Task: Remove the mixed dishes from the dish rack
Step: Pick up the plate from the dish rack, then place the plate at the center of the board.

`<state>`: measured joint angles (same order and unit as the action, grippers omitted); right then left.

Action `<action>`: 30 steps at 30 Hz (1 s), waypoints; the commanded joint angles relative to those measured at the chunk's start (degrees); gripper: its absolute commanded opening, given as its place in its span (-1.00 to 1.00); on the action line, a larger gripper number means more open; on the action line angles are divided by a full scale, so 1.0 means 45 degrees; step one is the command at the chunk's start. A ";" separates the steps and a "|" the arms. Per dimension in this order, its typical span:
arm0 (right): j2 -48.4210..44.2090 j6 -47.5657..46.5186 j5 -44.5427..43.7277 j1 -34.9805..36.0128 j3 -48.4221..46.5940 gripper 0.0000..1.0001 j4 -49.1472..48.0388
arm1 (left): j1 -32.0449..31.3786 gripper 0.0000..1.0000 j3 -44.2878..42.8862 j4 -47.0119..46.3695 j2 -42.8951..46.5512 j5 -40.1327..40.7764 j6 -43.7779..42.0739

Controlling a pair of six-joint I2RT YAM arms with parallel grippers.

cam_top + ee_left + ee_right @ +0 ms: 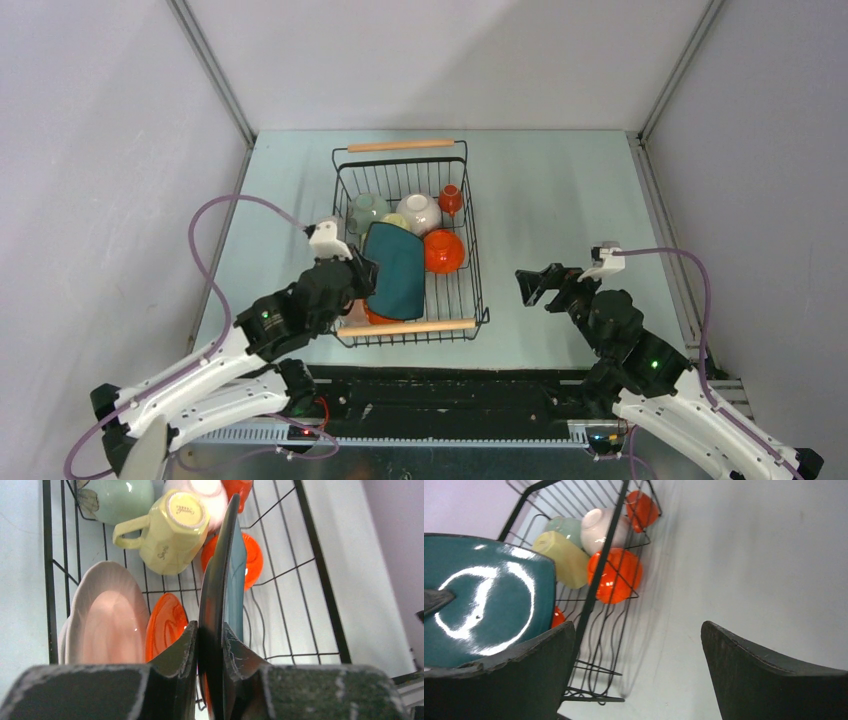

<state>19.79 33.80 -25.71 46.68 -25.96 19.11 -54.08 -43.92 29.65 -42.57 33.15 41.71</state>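
My left tool [210, 632] pinches the near edge of the dark teal square plate [235, 575], which is held tilted above the dish rack [476, 250], at its near end. Left of that plate in the rack lean a pale bowl [107, 625] and an orange plate [167, 622]. Toward the rack's far end sit a green bowl [122, 497], a yellow mug [172, 530], a white bowl [418, 212], an orange cup [450, 198] and an orange bowl [443, 250]. My right tool [530, 285], spread wide and empty, hovers right of the rack over the table [560, 200]. I see no other dish outside the rack, so I judge the unloading barely begun, with every other piece left to come out.
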 commanded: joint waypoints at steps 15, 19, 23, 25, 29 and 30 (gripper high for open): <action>0.3677 0.0388 0.7505 -0.0004 -0.0693 0.97 -0.6757 | -0.0004 -1.00 0.3571 -0.8631 0.4569 -0.0995 0.1338; 0.4943 0.1088 0.8504 0.0015 -0.1095 0.94 -0.7256 | -0.0010 -1.00 0.4190 -0.9743 0.4984 -0.1586 0.1544; 0.5665 0.1712 0.9228 0.0168 -0.1107 0.89 -0.7874 | -0.0012 -1.00 0.4847 -1.0931 0.5488 -0.2004 0.1594; 0.5920 0.1964 0.9471 0.0345 -0.1107 0.84 -0.8114 | -0.0003 -1.00 0.5006 -1.1148 0.5697 -0.2013 0.1683; 0.6333 0.2256 0.9415 0.0811 -0.1107 0.77 -0.8540 | -0.0009 -1.00 0.5438 -1.2139 0.5771 -0.2201 0.1818; 0.6468 0.2294 0.9174 0.0954 -0.1107 0.77 -0.8646 | -0.0002 -1.00 0.5509 -1.2488 0.5789 -0.2234 0.1930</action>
<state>47.62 41.71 14.85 48.93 -28.14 -14.13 -54.13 -18.39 -8.99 -18.28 24.93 46.59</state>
